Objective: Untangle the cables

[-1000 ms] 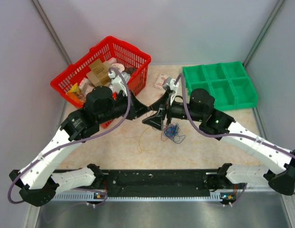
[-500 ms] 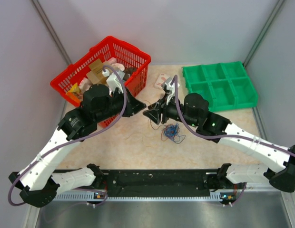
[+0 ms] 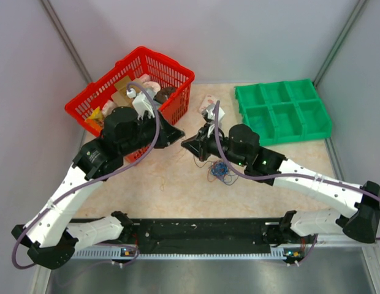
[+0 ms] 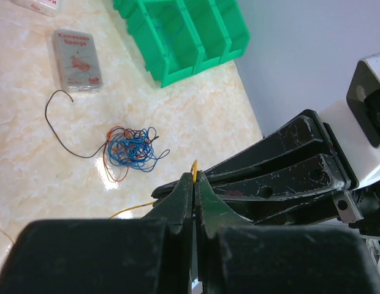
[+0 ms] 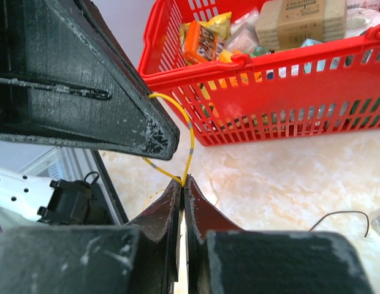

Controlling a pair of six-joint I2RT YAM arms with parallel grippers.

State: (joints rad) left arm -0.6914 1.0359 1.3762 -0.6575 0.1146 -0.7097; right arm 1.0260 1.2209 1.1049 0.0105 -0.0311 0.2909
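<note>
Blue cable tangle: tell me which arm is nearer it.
Right. The right arm passes just behind the tangle; the left arm lies farther left, by the red basket.

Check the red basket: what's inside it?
Visible in the red basket: a brown cardboard box, orange and yellow snack packets, a clear-wrapped item. The left arm covers its near corner from above, and whatever lies under the top layer is hidden.

Basket (image 3: 178, 98) and tray (image 3: 287, 104) wall the table's (image 3: 159, 196) far side.
</note>
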